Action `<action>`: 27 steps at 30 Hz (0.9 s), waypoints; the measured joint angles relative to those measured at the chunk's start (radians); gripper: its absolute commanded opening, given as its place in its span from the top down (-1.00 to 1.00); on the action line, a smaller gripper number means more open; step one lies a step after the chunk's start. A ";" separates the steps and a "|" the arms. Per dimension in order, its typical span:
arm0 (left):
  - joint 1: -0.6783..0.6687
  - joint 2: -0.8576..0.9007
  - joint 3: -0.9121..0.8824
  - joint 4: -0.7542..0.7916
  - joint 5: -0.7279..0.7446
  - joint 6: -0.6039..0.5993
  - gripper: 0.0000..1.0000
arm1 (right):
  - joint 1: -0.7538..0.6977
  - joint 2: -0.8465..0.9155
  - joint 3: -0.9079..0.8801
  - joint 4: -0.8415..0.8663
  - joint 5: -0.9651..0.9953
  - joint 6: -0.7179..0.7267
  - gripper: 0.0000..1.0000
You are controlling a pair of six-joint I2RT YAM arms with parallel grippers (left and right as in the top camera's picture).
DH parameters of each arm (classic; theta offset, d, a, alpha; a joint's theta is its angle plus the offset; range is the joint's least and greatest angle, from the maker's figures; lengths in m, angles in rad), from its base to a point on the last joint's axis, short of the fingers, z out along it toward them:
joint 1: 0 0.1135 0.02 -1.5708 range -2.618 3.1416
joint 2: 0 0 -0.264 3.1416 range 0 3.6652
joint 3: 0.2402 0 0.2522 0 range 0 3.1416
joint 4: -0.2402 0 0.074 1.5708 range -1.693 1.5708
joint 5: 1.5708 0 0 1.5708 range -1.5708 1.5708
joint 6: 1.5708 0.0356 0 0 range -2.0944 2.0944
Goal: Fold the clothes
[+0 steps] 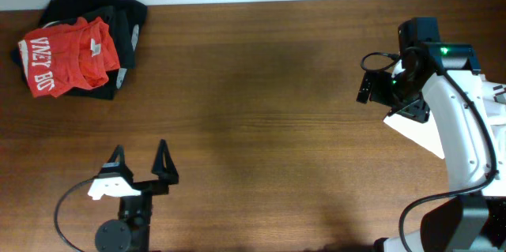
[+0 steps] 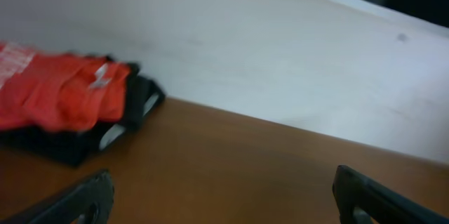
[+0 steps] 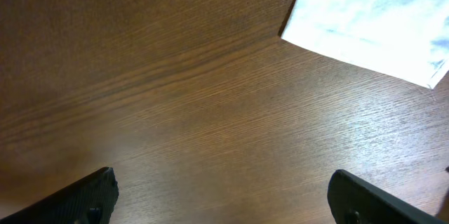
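The red shirt (image 1: pixel 67 64) sits folded atop the black garments (image 1: pixel 118 15), ahead and left of the left tool (image 1: pixel 141 153) and well apart, seemingly stacked as finished work. A white cloth (image 3: pixel 372 20) lies flat on the worktop (image 1: pixel 261 86) ahead-right of the right tool (image 3: pixel 221 189), probably next. Both tools gape, holding nothing.

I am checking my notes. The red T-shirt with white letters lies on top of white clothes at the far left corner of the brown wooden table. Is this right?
Not quite. The red T-shirt with white letters lies on black clothes, not white ones, as the overhead view shows. The rest is right.
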 measured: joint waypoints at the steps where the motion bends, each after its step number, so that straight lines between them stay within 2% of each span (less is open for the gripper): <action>1: 0.000 0.000 -0.030 0.003 -0.063 -0.066 -0.98 | 0.000 0.000 0.000 0.000 0.000 0.000 -0.97; 5: 0.000 0.000 -0.102 0.006 -0.155 -0.149 -0.98 | 0.000 0.000 0.000 0.000 0.000 0.000 -0.97; 8: 0.000 0.000 -0.107 0.003 -0.169 -0.151 -0.98 | 0.000 0.000 0.000 0.000 0.000 0.000 -0.97; 15: 0.062 -0.002 -0.107 -0.016 -0.037 0.036 -0.98 | 0.000 0.000 0.000 0.000 0.000 0.000 -0.97; 27: 0.062 -0.002 -0.107 -0.016 -0.021 0.064 -0.98 | 0.000 0.000 0.000 0.000 0.000 0.000 -0.97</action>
